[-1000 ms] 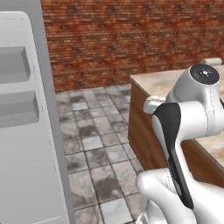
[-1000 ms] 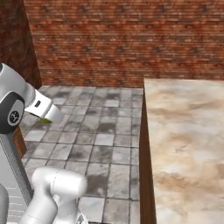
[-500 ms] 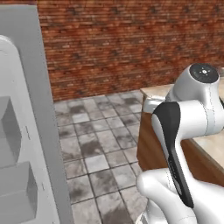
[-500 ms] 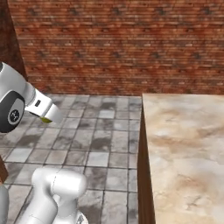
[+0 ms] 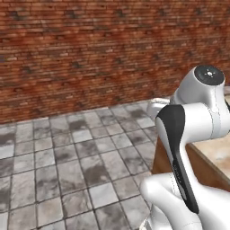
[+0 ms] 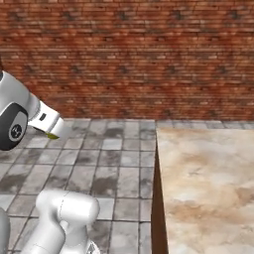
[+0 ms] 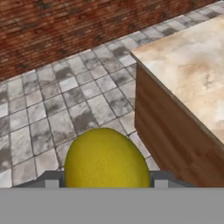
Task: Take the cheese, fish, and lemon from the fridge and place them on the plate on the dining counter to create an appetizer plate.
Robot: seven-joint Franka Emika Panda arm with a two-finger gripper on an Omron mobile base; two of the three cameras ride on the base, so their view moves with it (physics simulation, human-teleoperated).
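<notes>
Hand view, lemon (image 7: 106, 159) gripped in tool (image 7: 105, 179), unlabelled

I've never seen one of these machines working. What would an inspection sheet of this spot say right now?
Surface: beige marbled dining counter, wooden side, bare where seen.
Job's things: lemon held between the gripper's fingers; a sliver of it shows in the right base view.
Clutter: nothing seen.
Grippers: gripper shut on the lemon, over the tiled floor beside the counter's corner.
Cables: nothing seen.
Surroundings: red brick wall, grey tiles.
</notes>
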